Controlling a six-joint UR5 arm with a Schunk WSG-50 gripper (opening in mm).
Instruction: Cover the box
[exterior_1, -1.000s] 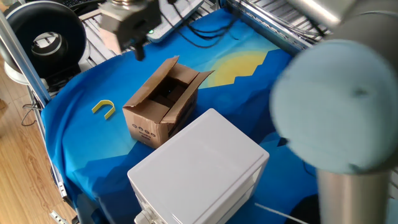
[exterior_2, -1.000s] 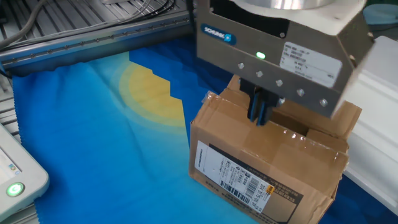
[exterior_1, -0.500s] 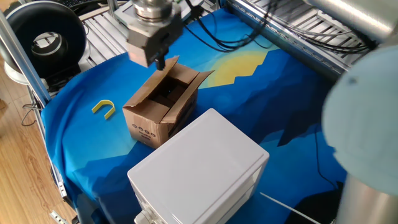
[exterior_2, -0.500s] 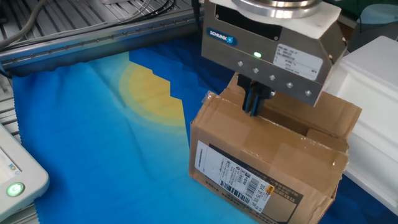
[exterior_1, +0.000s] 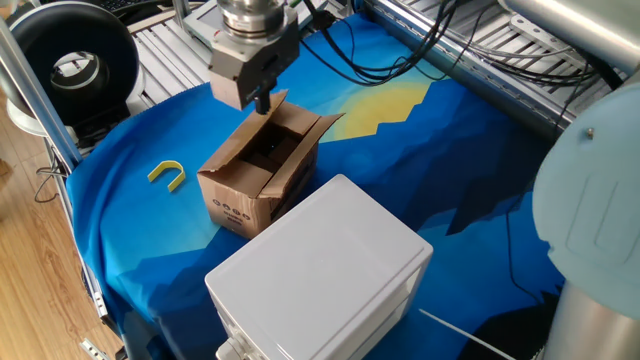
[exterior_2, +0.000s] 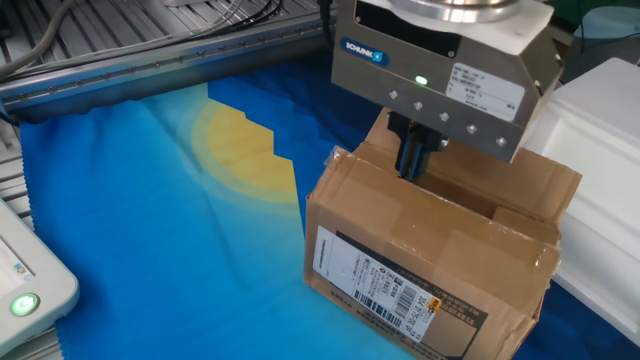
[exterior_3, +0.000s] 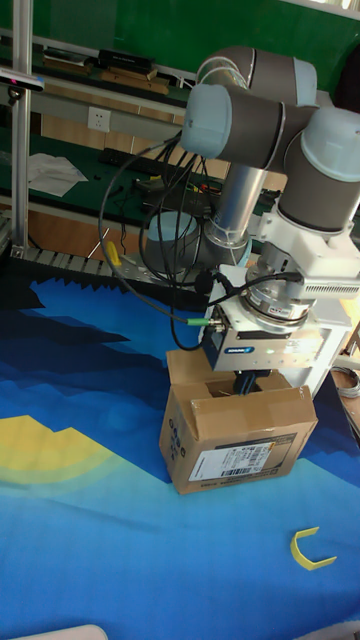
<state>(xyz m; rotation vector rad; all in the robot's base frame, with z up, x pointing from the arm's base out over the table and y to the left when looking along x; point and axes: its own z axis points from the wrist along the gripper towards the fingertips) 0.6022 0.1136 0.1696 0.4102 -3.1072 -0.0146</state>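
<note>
The arm comes down pretty much vertical over the box, wrist pointing straight down, with the pincer right at the upright flap on the box's edge. Its fingers are narrow, basically together, with nothing visibly clamped between them. From the close side view the tips look like they sit just above or maybe touching the cardboard; honestly can't tell which.

The box sits on the blue and yellow cloth covering the bench, just beside the white box, and looks to be touching it at one corner.

What differs between views:
- The high fixed view shows the box is open on top, dark inside, with one flap standing up under the pincer and another splayed out to the side. It also shows the little yellow U-shaped clip lying on the cloth, well apart from the box.
- The close side view shows the barcode label on the box's side and clear tape across a folded flap, plus a green light lit on the pincer body.
- The tall view shows the whole arm: elbow folded up high, cables looping down to the wrist, and the clip in the foreground
</note>
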